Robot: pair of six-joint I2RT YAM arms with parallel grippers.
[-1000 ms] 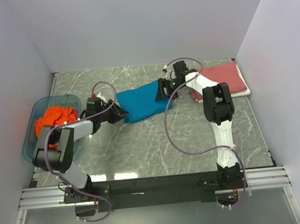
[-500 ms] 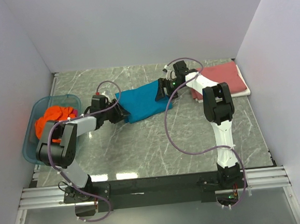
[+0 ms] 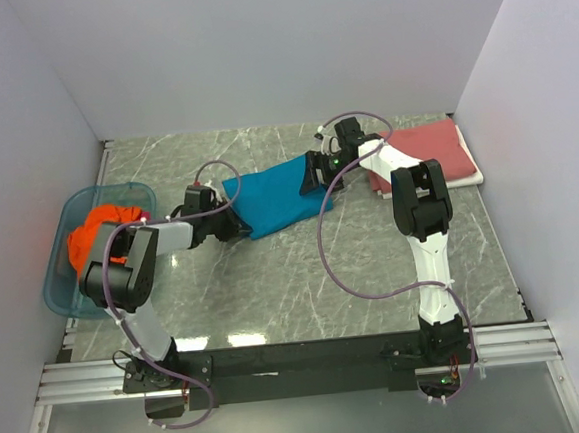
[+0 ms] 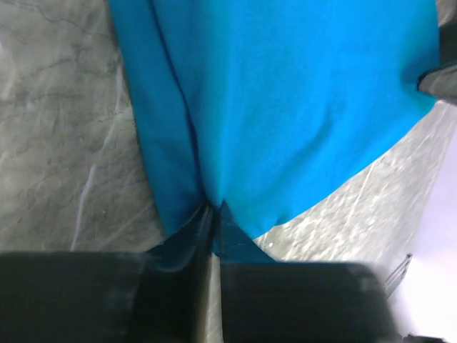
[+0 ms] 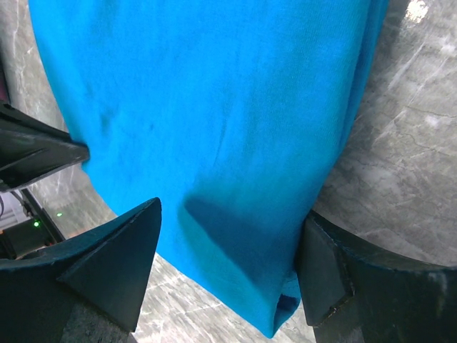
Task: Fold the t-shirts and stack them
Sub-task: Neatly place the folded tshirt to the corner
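Observation:
A teal blue t-shirt [image 3: 273, 198] lies folded into a long band on the marble table [image 3: 304, 275], also filling the left wrist view [image 4: 285, 107] and the right wrist view [image 5: 214, 107]. My left gripper [image 3: 232, 221] [image 4: 213, 209] is shut on the shirt's near left edge, the cloth pinched between its tips. My right gripper [image 3: 311, 175] [image 5: 228, 264] stands open at the shirt's other end, with one finger [image 5: 118, 261] on each side of the band. A dusty red t-shirt [image 3: 427, 150] lies folded at the back right. An orange t-shirt [image 3: 100, 231] is bunched in the tub.
The translucent blue tub [image 3: 64, 279] sits at the left edge beside my left arm. A white layer [image 3: 475, 177] shows under the red shirt. Grey walls close in the left, back and right. Bare marble stretches along the front.
My left gripper came down to the teal shirt's edge and closed on it. The right arm and the shirts stayed put.

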